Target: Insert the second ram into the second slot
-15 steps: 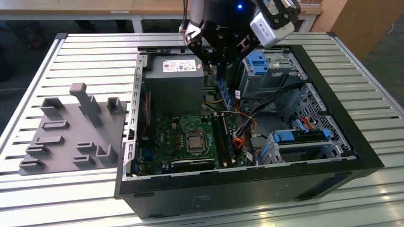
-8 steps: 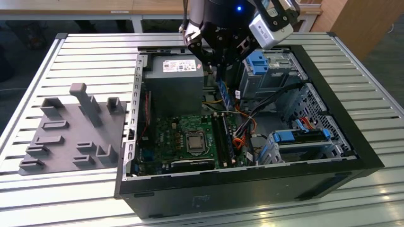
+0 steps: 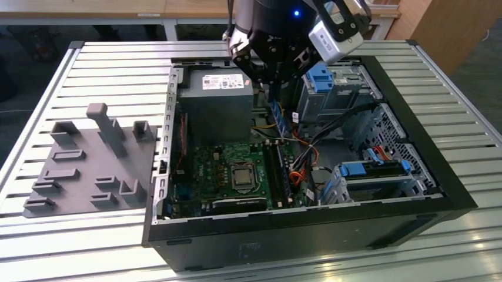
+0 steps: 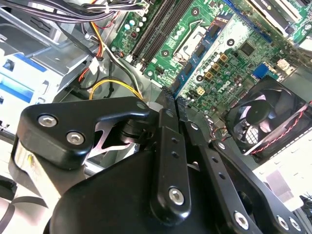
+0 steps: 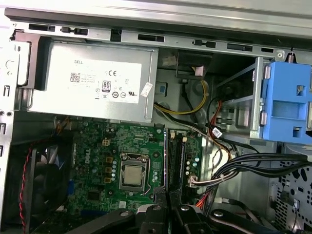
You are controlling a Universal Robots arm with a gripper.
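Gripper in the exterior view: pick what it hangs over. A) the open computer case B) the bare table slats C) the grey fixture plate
A: the gripper hangs within the rim of the open computer case, clamping the blue memory stick above the green board.

You have a black computer case (image 3: pixel 314 235) on a silver table (image 3: pixel 117 64) ribbed in long parallel slats. Toward the table's edge on the exterior view's left, the holder block (image 3: pixel 86 164) is plain matte grey. Inside the case, the motherboard (image 5: pixel 97 151) is green, speckled with gold and black parts. The power supply (image 5: pixel 92 83) is grey with a white label, and the drive bracket (image 5: pixel 287 105) is bright blue. The fan (image 4: pixel 265 119) is black with red-and-black wires. Your gripper (image 3: pixel 274 88) is black, and the second ram (image 3: pixel 275 111) it grips is blue.
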